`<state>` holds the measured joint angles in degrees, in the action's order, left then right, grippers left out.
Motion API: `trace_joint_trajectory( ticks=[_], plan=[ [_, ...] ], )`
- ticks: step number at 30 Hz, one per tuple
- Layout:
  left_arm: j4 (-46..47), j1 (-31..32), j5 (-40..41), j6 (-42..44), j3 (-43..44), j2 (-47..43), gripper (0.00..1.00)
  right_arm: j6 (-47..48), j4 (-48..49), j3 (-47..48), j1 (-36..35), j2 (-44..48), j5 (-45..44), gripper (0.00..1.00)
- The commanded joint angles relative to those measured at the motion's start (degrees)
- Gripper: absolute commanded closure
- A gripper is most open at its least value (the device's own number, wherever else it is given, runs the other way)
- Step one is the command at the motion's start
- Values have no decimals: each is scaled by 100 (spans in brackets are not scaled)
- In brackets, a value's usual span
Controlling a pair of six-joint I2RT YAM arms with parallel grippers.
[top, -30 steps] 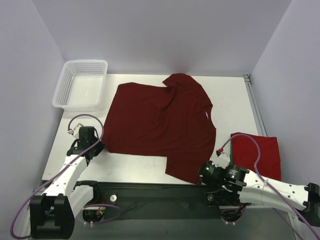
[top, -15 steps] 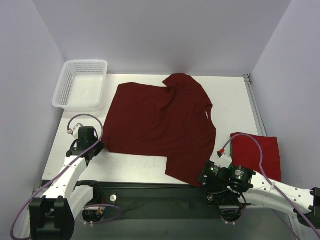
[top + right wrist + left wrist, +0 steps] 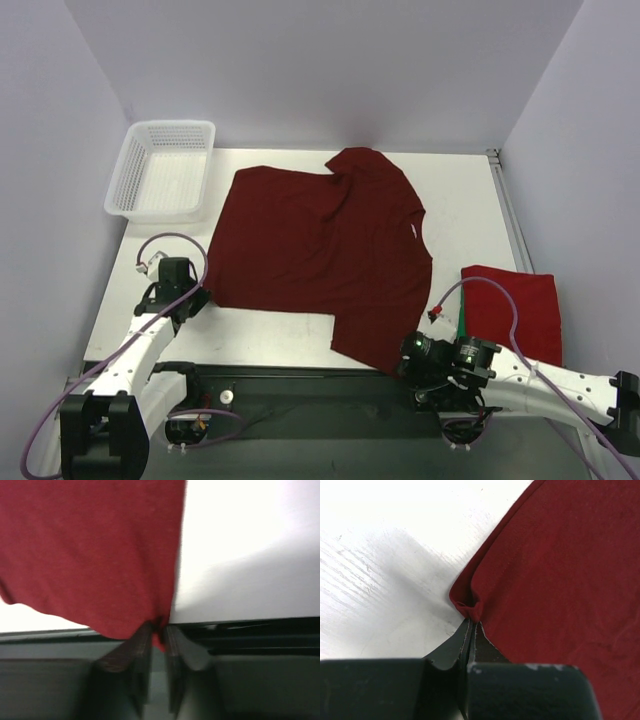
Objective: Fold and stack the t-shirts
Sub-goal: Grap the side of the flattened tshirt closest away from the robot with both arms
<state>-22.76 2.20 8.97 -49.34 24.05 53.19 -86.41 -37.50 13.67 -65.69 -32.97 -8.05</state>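
Pinching with the left end effector (image 3: 471, 625) the near-left corner of the maroon t-shirt (image 3: 320, 240), spread unfolded mid-desk (image 3: 460, 200), and with the right end effector (image 3: 159, 628) its near-right corner, beside a folded red t-shirt (image 3: 520, 310), first fold apparently pending.

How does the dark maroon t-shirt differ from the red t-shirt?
The dark maroon t-shirt lies spread open; the red t-shirt is folded into a rectangle. The left gripper and right gripper pinch the maroon one's near corners; the red one is not held. Both are plain cloth.
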Motion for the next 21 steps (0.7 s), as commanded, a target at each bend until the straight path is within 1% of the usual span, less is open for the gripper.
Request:
trace_joint_trajectory(
  ticks=[1,4,5,7,8,10,11,13,14,17,21],
  plan=[
    [158,18,52,-32,-23,-10,100,-280,375,-277,-14,290,-267,87],
    [123,18,87,-32,-41,-45,100,-289,261,-277,-14,597,-302,99],
    [106,18,96,-32,-41,-72,100,-306,95,-199,3,668,-337,100],
    [62,18,148,-32,-41,-115,100,-306,-186,-41,-14,862,-381,100],
    [35,18,175,-32,-41,-133,100,-280,-519,56,-5,923,-416,100],
    [-105,18,297,-23,-24,-212,100,-175,-924,433,-5,1134,-539,100],
    [-166,18,342,-32,-6,-239,100,-131,-1326,609,-14,1213,-583,100],
    [-333,18,464,-40,12,-353,100,36,-1768,1092,-5,1415,-688,100],
    [-404,26,500,-58,12,-397,100,71,-2188,1242,-5,1468,-715,100],
    [-571,35,588,-102,-6,-599,100,177,-2804,1743,-5,1609,-715,100],
    [-825,61,632,-172,-24,-915,100,282,-3237,2122,-5,1645,-636,100]
  ],
)
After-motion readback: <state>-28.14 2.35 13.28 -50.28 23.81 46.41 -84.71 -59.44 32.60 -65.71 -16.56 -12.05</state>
